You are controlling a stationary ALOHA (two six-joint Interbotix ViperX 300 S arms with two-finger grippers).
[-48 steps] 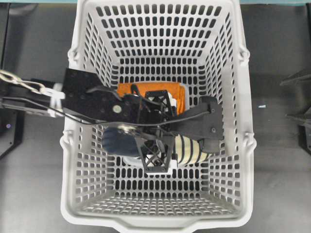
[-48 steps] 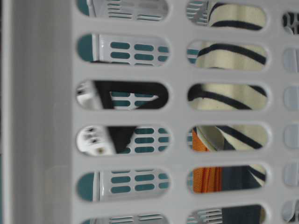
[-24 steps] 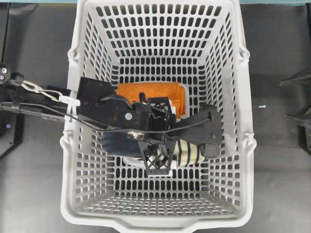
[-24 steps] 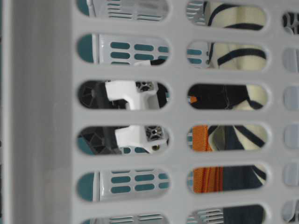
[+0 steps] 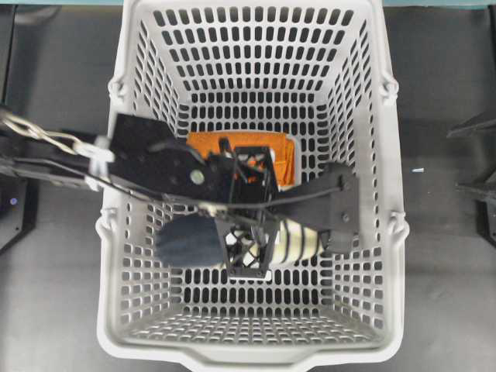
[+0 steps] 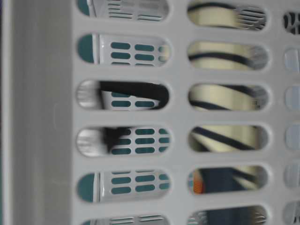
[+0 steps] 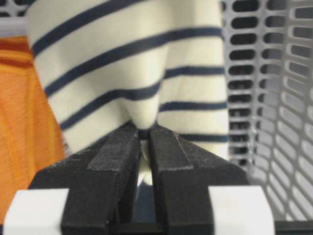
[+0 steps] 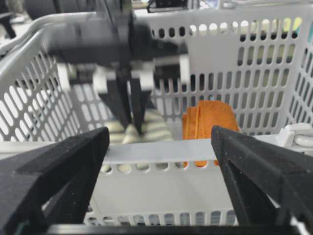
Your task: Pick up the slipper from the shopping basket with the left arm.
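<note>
The slipper (image 5: 298, 242), with its cream and navy striped upper and navy heel end, lies across the inside of the light grey shopping basket (image 5: 387, 256). My left gripper (image 5: 248, 246) reaches in from the left and is shut on a pinched fold of the striped upper (image 7: 146, 63). In the left wrist view the jaws (image 7: 144, 131) stand almost together with fabric between them. The slipper appears raised off the basket floor. It also shows through the wall slots in the table-level view (image 6: 225, 98). My right gripper (image 8: 160, 142) is wide open and empty outside the basket's near wall (image 8: 195, 152).
A folded orange cloth (image 5: 240, 142) lies on the basket floor behind the slipper and also shows in the right wrist view (image 8: 210, 117). The slotted walls (image 7: 274, 98) stand close to the right of the slipper. The right arm (image 5: 480, 186) rests at the right edge.
My left arm has risen and drawn a little to the left with the slipper still in its jaws. The slipper has swung, and its navy heel now shows further left and larger.
</note>
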